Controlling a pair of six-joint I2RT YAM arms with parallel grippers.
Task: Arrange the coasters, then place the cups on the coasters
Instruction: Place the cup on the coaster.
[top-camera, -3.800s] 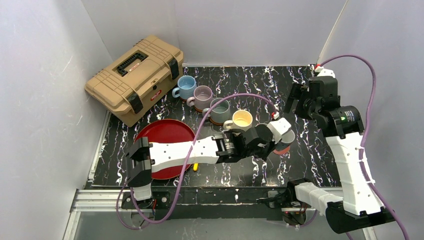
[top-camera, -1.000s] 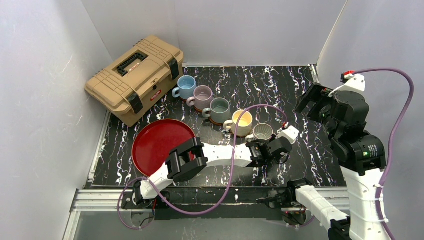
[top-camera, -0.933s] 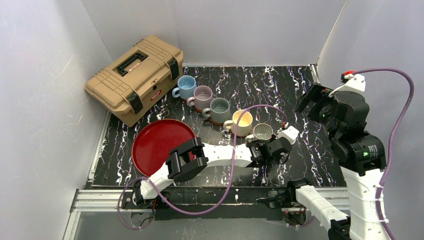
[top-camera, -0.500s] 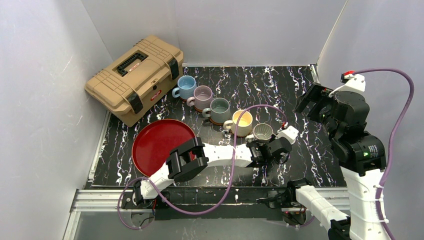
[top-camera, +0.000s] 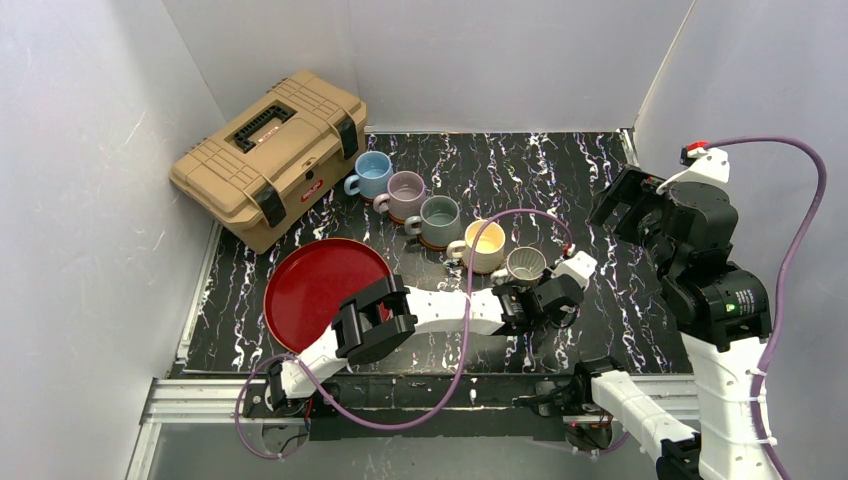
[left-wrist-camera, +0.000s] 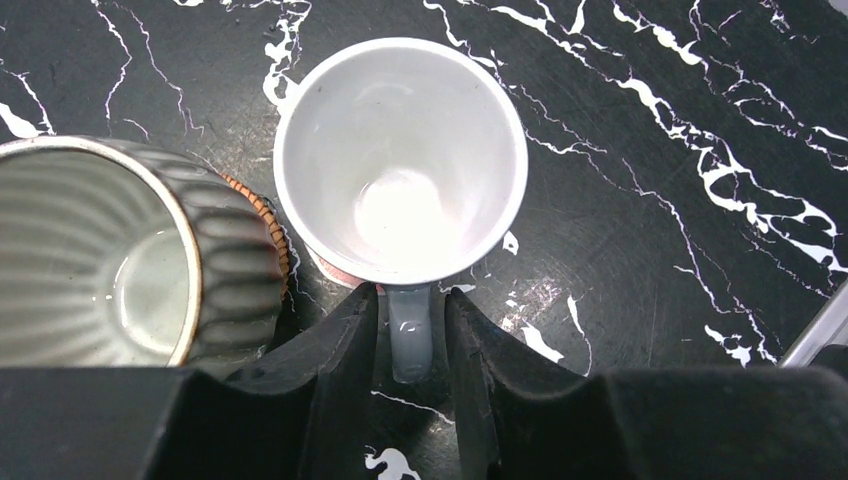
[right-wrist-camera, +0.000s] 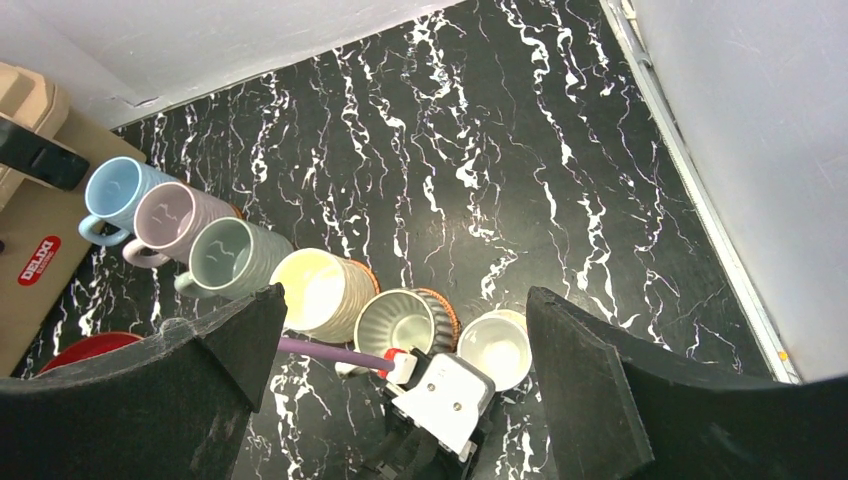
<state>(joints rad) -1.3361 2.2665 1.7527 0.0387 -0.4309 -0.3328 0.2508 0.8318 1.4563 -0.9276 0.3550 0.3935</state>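
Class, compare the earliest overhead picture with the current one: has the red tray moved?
No; the red tray keeps its spot beside the tan toolbox.

Black marbled table (top-camera: 560, 160) is carrying a toolbox (top-camera: 268, 155), tray (top-camera: 320, 285) and coasters (left-wrist-camera: 272, 225).
Toolbox is sitting at ten o'clock, tray at eight, coasters lining up across the centre.

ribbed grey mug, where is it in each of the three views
Top external: ribbed mug at centre, right of the cream-yellow mug.
Left wrist: ribbed mug at the left edge, partly cut off.
Right wrist: ribbed mug at lower centre.
Shared landmark: the left gripper, close beside it in every view.
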